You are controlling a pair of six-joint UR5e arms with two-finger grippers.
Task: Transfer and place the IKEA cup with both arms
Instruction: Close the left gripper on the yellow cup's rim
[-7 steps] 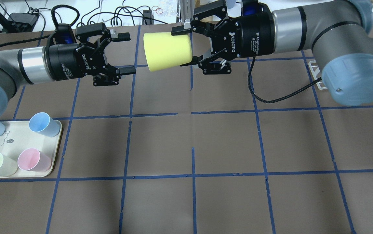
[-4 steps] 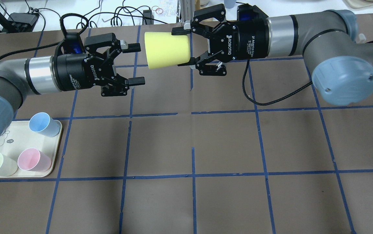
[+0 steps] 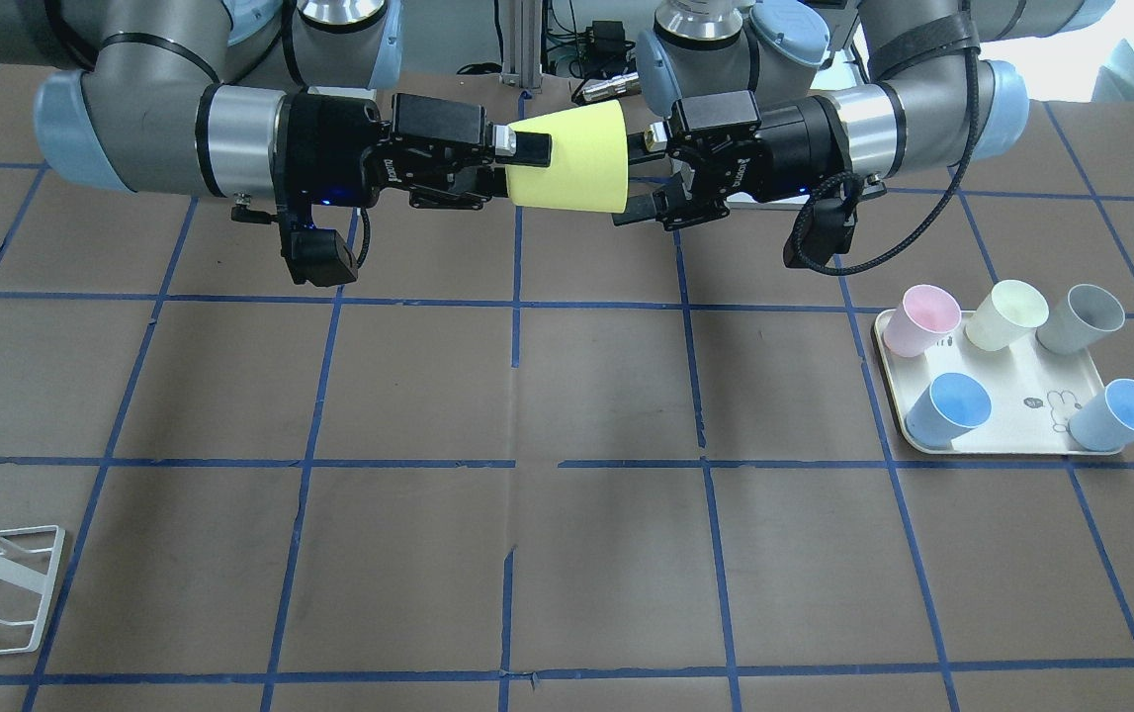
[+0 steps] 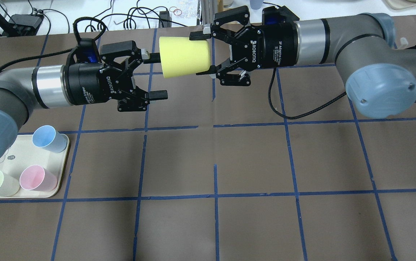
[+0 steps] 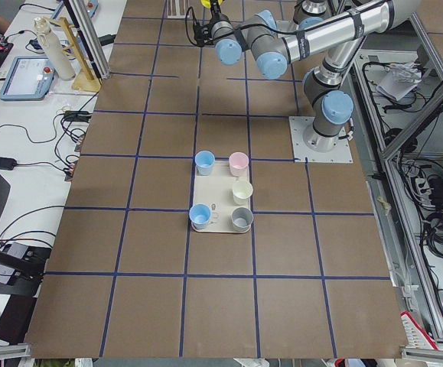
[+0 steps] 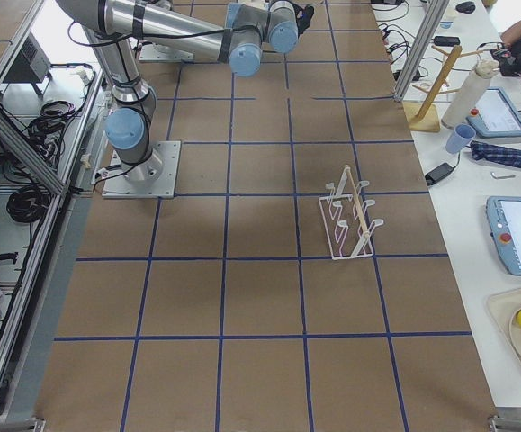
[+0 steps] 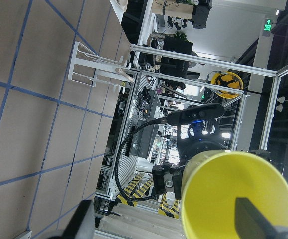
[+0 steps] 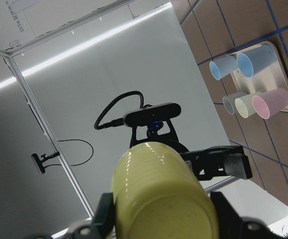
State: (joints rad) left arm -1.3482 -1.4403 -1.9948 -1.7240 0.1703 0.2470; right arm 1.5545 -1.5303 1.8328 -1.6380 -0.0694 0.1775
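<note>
IKEA cup (image 4: 184, 57) horizontal, aloft near the cable-side edge of the counter (image 4: 251, 159); right end effector (image 4: 198, 54) clamps its base; left end effector (image 4: 157, 75) gapes at the rim; straddle the wall squarely, closing before release.

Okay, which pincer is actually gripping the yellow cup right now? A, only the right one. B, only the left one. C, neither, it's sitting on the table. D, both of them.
A: the right pincer is shut on the narrow end of the yellow cup, held up off the table, while the left pincer is wide open at the cup's mouth.
</note>
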